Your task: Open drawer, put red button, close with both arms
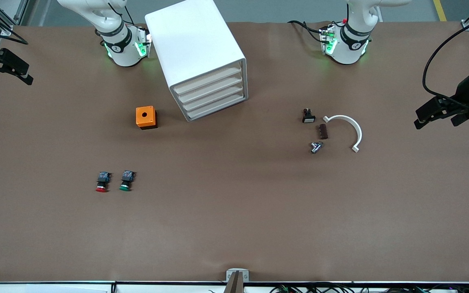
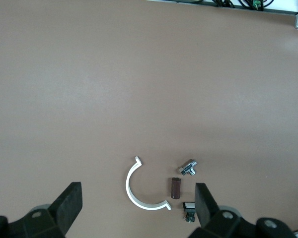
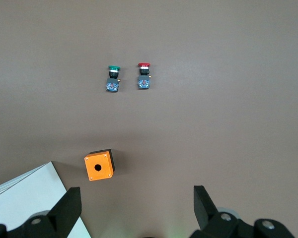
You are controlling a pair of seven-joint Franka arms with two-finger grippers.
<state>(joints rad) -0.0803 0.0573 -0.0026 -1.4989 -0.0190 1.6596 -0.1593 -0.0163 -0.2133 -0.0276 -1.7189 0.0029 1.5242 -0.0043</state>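
Both arms wait — left hand (image 2: 136, 208) and right hand (image 3: 136, 208) apart, drawer (image 1: 212, 97) closed.

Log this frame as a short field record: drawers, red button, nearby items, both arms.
cabinet: white cabinet, four drawers, all shut
target: red button on the table, beside the green button, toward the right arm's end
nearby: orange box beside the cabinet, farther from the front camera than both buttons
left gripper: jaws open, empty, waits at its table end
right gripper: jaws open, empty, waits at its table end
progress: nothing started
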